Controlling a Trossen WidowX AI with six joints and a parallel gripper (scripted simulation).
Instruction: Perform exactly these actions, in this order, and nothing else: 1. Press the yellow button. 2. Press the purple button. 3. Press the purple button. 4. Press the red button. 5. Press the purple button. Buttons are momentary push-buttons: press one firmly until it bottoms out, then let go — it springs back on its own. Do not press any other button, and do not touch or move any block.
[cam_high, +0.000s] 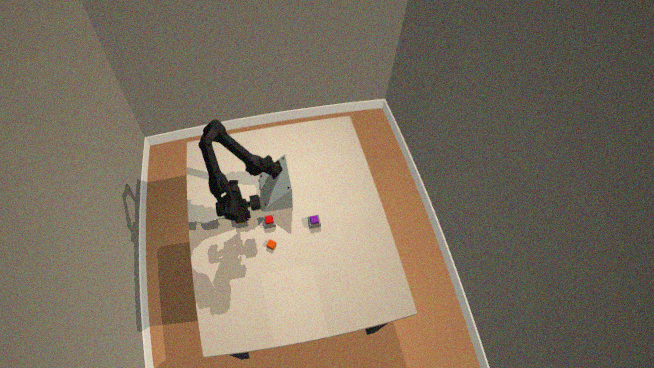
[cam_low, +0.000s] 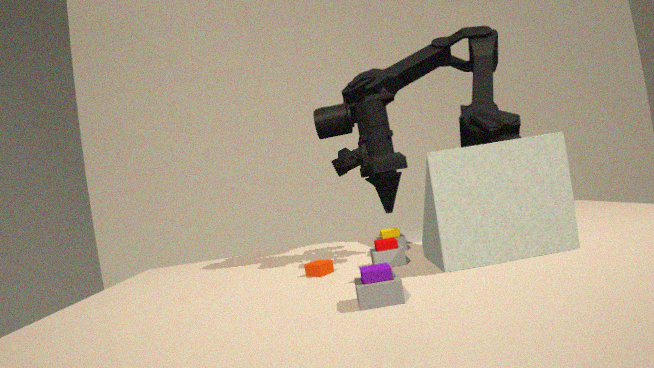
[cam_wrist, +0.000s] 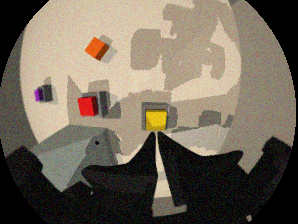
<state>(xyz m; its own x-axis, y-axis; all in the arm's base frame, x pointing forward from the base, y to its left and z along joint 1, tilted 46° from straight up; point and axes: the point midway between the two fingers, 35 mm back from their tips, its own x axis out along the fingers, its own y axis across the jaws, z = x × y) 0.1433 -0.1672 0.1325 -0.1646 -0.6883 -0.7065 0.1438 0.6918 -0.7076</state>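
My gripper (cam_low: 389, 212) (cam_wrist: 155, 134) is shut and empty, pointing down above the yellow button, with a gap between its tips and the cap. The yellow button (cam_low: 390, 233) (cam_wrist: 156, 120) is a yellow cap on a grey base; in the top view the arm hides its cap. The red button (cam_high: 269, 219) (cam_low: 386, 244) (cam_wrist: 87, 106) stands beside it on its own grey base. The purple button (cam_high: 314, 219) (cam_low: 376, 273) (cam_wrist: 38, 94) stands farther out, beyond the red one. All three caps stand raised.
An orange block (cam_high: 271, 244) (cam_low: 319, 268) (cam_wrist: 97, 48) lies on the table (cam_high: 350, 280) near the red button. A tall pale grey-green wedge-shaped obstacle (cam_high: 282, 192) (cam_low: 502, 205) (cam_wrist: 65, 155) stands between the arm's base and the red button's side of the row.
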